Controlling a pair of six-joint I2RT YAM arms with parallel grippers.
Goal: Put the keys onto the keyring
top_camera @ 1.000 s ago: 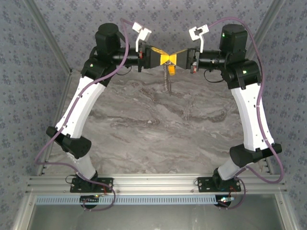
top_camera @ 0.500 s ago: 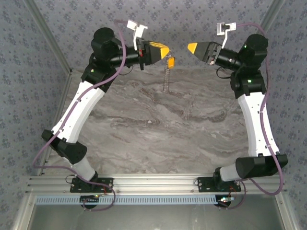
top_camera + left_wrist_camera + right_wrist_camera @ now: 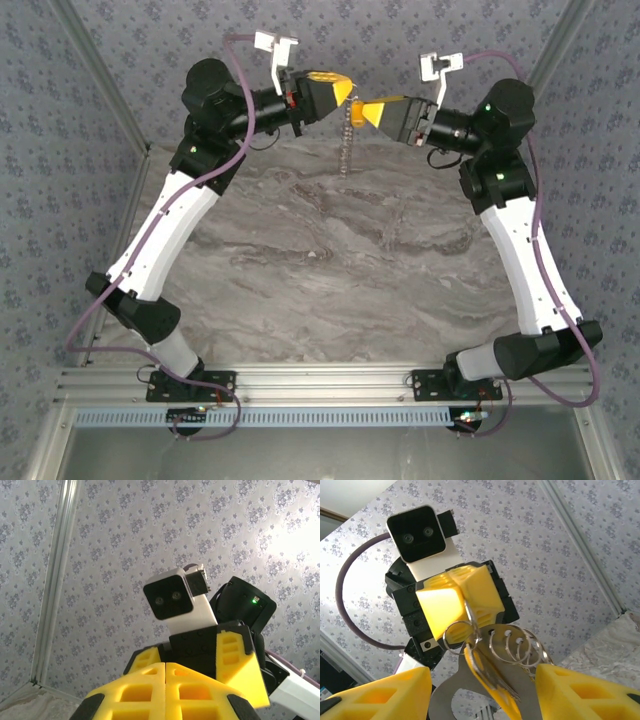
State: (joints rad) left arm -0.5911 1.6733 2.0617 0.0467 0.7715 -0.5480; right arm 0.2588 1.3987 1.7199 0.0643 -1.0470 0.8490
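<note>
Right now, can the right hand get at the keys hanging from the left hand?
Probably yes. The left hand holds the keyring up in open air, and the keys dangle below it. The right hand is open and close by, its fingers either side of the keys with nothing between.

gap between right jaws: keyring [image 3: 514, 645], keys [image 3: 487, 675] hanging | below: free down to table [image 3: 320, 260]

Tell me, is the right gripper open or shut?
Open: on the right gripper the fingers stand apart, keys seen between them.
</note>
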